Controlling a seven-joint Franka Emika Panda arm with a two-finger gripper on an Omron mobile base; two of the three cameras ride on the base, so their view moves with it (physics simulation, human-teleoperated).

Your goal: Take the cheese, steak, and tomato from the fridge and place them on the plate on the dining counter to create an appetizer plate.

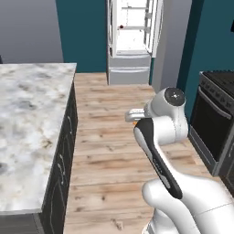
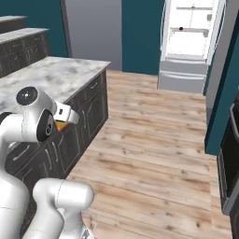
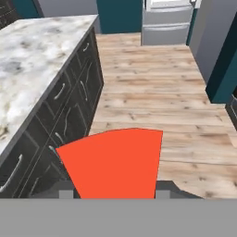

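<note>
cheese: orange wedge clamped in tool, nearest camera
tool: closed on cheese, beside desk
fridge: open, far beyond desk
tomato: on fridge shelf

Pale wood plank floor runs between teal walls. A marble-topped island with dark wood-grain drawers stands along the left; a black oven sits on the right, with a grey wall panel behind the island.
</note>
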